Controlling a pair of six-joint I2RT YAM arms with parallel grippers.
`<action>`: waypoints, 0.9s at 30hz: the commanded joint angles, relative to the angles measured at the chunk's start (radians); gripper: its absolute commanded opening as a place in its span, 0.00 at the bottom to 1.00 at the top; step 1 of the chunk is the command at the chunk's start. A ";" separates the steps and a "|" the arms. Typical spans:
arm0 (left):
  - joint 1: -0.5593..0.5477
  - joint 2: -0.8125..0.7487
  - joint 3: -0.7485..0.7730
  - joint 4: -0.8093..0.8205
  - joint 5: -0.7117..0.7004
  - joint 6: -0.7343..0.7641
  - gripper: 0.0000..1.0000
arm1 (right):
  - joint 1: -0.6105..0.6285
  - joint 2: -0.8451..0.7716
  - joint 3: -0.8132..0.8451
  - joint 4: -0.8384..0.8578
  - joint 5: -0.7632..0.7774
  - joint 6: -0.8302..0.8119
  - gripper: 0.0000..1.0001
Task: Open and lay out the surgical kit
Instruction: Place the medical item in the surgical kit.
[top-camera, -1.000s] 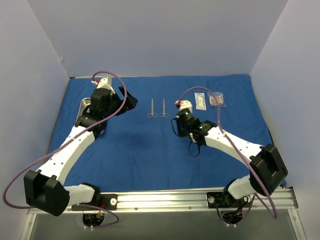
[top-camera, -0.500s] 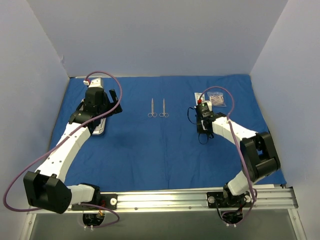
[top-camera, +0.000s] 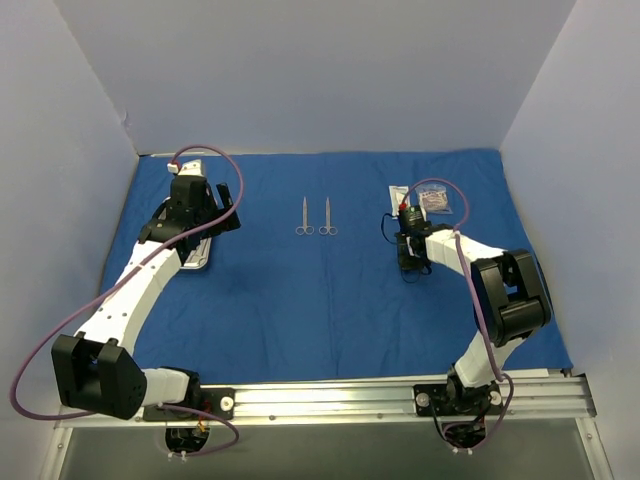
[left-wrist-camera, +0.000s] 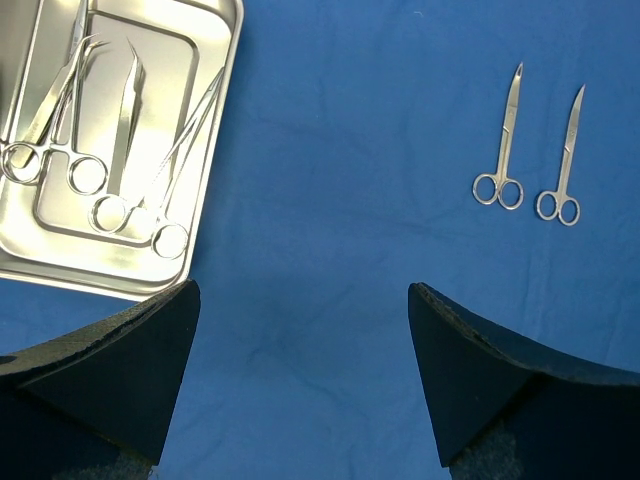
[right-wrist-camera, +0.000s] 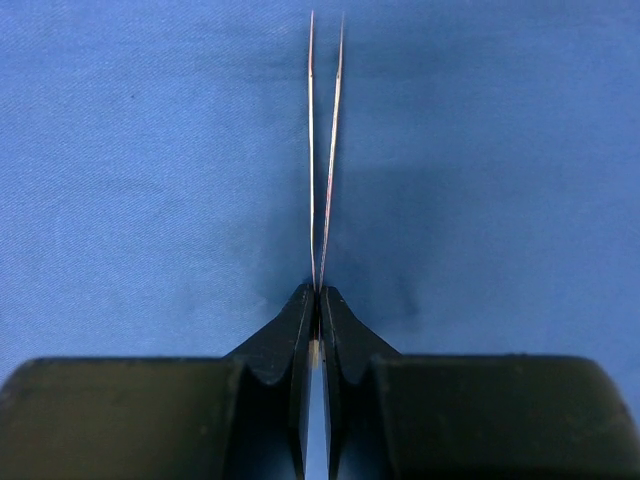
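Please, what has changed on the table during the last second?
The right hand, shut on the tweezers, swung rightward to beside the packets. The left hand, open, shifted slightly left near the tray. Both scissors and the blue cloth stayed put.

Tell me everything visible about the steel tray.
The steel tray is a shallow rectangle of shiny, mirror-like metal with rounded corners, a raised rim and a stepped inner floor. It lies flat on the blue cloth, toward its left side, holding several silver ring-handled instruments. Its left part is cut off in the left wrist view. The open left gripper hangs beside it, not gripping it.
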 joint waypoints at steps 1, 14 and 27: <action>0.011 0.017 0.006 0.013 0.006 0.022 0.94 | -0.016 0.016 0.015 -0.010 -0.038 -0.012 0.03; 0.020 0.034 0.009 0.011 0.015 0.032 0.94 | -0.044 0.039 0.043 -0.088 -0.069 0.034 0.20; 0.028 0.051 0.019 0.014 0.024 0.036 0.94 | -0.042 -0.013 0.064 -0.151 -0.056 0.037 0.20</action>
